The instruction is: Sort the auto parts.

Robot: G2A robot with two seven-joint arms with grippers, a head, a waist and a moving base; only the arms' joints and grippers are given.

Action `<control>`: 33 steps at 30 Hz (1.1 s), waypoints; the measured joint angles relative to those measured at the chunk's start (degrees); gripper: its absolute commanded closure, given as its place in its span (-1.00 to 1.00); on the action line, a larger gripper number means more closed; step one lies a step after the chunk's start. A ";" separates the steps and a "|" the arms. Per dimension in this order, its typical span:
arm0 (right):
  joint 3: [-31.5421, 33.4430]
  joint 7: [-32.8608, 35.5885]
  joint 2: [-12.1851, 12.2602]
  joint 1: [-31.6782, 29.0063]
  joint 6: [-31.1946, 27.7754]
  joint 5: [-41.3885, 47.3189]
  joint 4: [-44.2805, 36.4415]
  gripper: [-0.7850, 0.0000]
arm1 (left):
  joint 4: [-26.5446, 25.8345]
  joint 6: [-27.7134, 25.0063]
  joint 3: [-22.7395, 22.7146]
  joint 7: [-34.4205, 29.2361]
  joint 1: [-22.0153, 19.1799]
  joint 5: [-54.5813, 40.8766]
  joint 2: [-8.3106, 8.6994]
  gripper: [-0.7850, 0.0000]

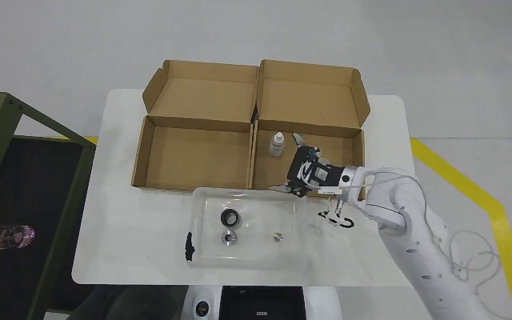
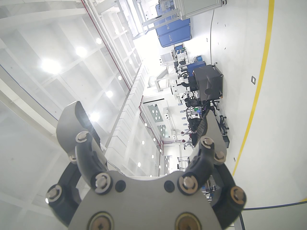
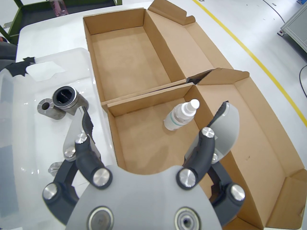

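The small white plastic bottle (image 3: pixel 182 117) stands in the brown cardboard box (image 3: pixel 251 120), apparently its sorted place, just ahead of the right claw (image 3: pixel 154 111), which is wide open and empty. Beside one of its fingers, a steel cylindrical bearing (image 3: pixel 64 96) lies unsorted in the clear plastic tray (image 3: pixel 14 125). The left claw (image 2: pixel 142 110) is spread and empty too.

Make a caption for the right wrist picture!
Open right gripper faces a small white bottle in a cardboard box, metal parts in a clear bin.
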 measured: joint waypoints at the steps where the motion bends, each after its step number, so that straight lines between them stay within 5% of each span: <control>1: 0.08 0.52 0.14 -0.75 -0.47 -0.16 -1.03 -1.00 | 0.00 0.00 0.00 0.00 0.00 0.00 0.00 -1.00; 33: -6.89 10.74 2.53 -9.66 -10.73 -9.43 -10.36 -1.00 | 0.00 0.00 0.00 0.00 0.00 0.00 0.00 -1.00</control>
